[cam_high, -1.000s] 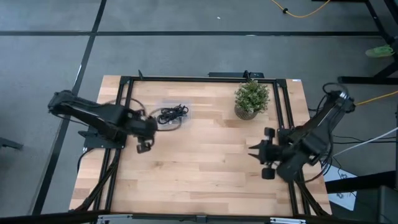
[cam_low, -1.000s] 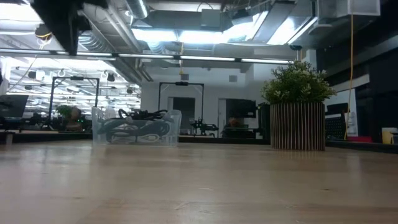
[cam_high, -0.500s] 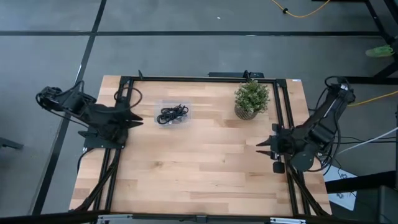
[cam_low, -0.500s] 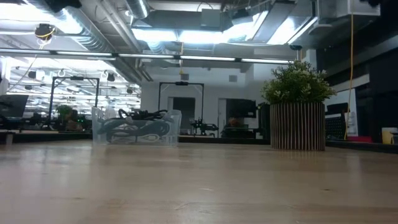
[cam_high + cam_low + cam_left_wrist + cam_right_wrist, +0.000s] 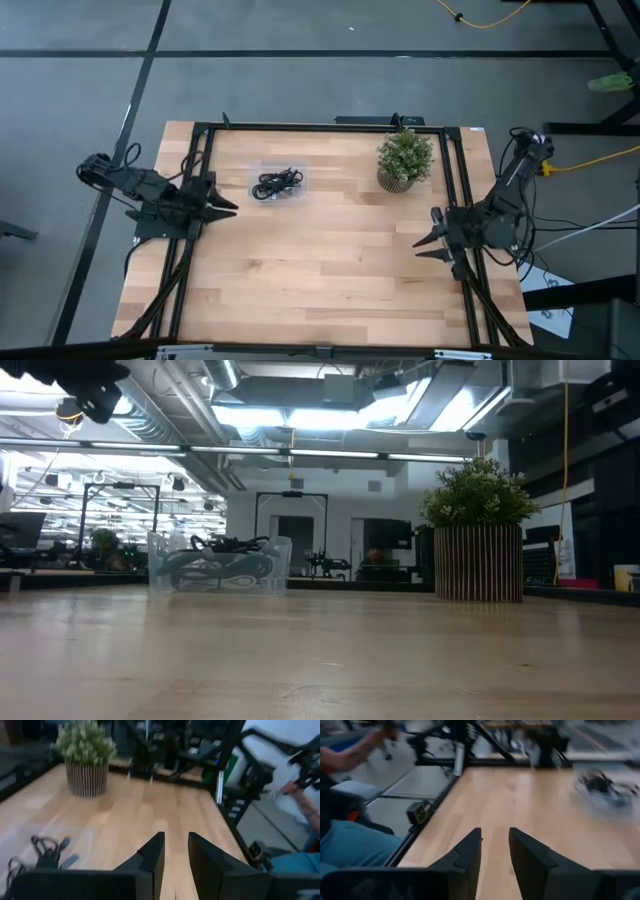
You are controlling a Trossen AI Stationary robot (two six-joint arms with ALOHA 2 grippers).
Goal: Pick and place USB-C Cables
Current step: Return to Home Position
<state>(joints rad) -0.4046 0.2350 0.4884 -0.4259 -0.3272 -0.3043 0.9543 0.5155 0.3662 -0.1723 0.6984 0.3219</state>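
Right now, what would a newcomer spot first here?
The clear bin on the far-left part of the table holds a tangle of black cables. To its right stands a potted plant. The left gripper and right gripper hang open and empty at the table's side edges.

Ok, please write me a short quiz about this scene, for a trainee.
1. True or false: the left gripper or the right gripper holds a cable.
2. Where do the thin black coiled cables lie? A) on bare wood B) in the clear plastic bin C) on the floor
3. Name the only other thing standing on the light wooden table.
Key: 1 false, both are empty; 2 B; 3 the small green plant in a ribbed pot.
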